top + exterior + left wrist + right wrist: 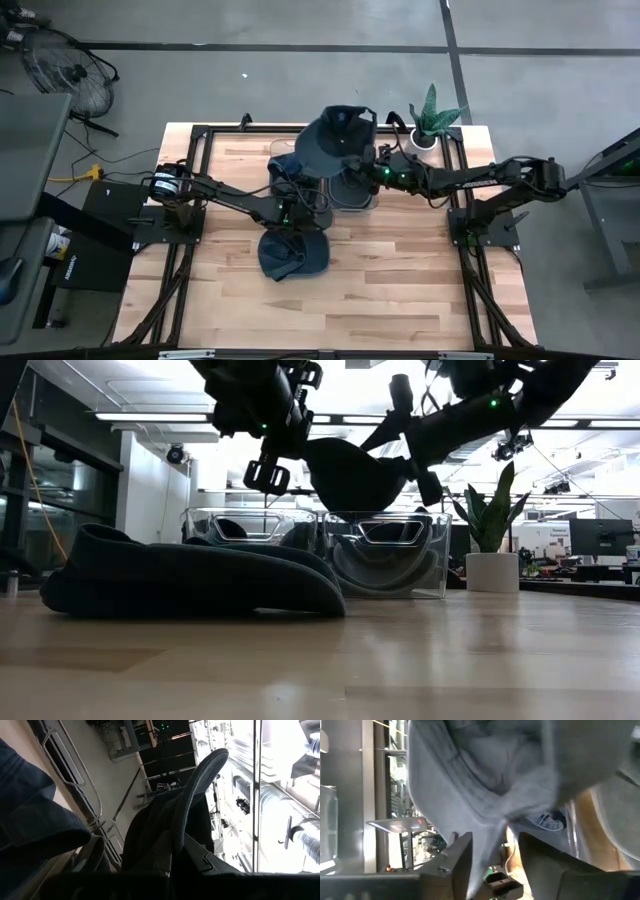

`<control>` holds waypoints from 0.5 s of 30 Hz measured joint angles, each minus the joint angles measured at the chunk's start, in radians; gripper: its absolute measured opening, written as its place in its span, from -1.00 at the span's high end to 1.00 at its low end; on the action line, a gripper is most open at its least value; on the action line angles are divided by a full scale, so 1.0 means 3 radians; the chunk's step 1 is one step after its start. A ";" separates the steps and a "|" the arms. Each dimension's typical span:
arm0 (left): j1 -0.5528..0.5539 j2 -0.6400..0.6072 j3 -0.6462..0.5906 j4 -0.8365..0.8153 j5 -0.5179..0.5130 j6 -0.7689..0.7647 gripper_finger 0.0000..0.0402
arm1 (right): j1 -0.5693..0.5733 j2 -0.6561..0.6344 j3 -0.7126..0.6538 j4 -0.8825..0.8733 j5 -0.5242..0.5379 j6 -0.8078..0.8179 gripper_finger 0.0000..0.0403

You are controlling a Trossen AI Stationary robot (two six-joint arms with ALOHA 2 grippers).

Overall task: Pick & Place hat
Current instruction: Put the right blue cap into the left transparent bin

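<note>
Foreground cap (pixel 190 578) lies untouched; right gripper (pixel 372 172) is closing on the lifted hat (pixel 338 140) at frame centre above the bins (pixel 385 552), likely lowering next. Left gripper (pixel 266 475): holding it by the brim.

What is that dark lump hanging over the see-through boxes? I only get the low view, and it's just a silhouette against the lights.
Observer: From above it reads clearly as a dark blue cap, brim and all, lifted over the clear bins.
Operator: Which of the arms has actually got hold of it?
Observer: The right wrist view shows the right gripper with the cap's fabric between its fingers, not yet pinched. The left arm holds it from the opposite side.
Operator: And the big dark heap right in front of me?
Observer: That is a second cap, lying on the table nearer the front edge than the bins, with no gripper on it.
</note>
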State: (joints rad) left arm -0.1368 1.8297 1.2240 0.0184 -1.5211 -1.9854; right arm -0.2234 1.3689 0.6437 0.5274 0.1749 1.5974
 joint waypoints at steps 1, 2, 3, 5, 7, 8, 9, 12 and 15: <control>0.0000 0.0000 0.0000 -0.0002 0.0012 0.0001 0.99 | 0.0000 0.0000 0.0000 0.0009 0.0001 -0.0004 0.28; 0.0000 0.0001 0.0000 -0.0007 0.0019 0.0003 0.99 | -0.0005 0.0000 0.0000 0.0010 0.0000 -0.0015 0.34; 0.0000 0.0001 0.0000 -0.0011 0.0020 0.0008 0.99 | -0.0016 0.0000 0.0000 0.0012 -0.0004 -0.0030 0.40; 0.0000 0.0001 0.0000 -0.0040 0.0030 0.0009 0.99 | -0.0040 0.0000 0.0000 0.0038 -0.0020 -0.0096 0.54; 0.0000 0.0001 0.0000 -0.0063 0.0044 0.0008 0.99 | -0.0067 0.0000 0.0000 0.0056 -0.0068 -0.0150 0.70; 0.0000 0.0001 0.0000 -0.0063 0.0046 0.0008 0.99 | -0.0076 0.0000 0.0000 0.0058 -0.0092 -0.0191 0.79; 0.0001 0.0001 0.0000 -0.0066 0.0046 0.0008 0.98 | -0.0087 0.0000 0.0000 0.0064 -0.0112 -0.0232 0.88; 0.0001 0.0001 0.0000 -0.0070 0.0046 0.0008 0.98 | -0.0093 0.0000 0.0000 0.0107 -0.0133 -0.0330 0.94; 0.0000 0.0003 -0.0001 -0.0075 0.0086 0.0008 0.98 | -0.0111 0.0000 0.0000 0.0101 -0.0212 -0.0427 0.96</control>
State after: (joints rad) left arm -0.1368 1.8305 1.2238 -0.0042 -1.4954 -1.9831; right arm -0.2567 1.3689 0.6437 0.5579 0.1114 1.4693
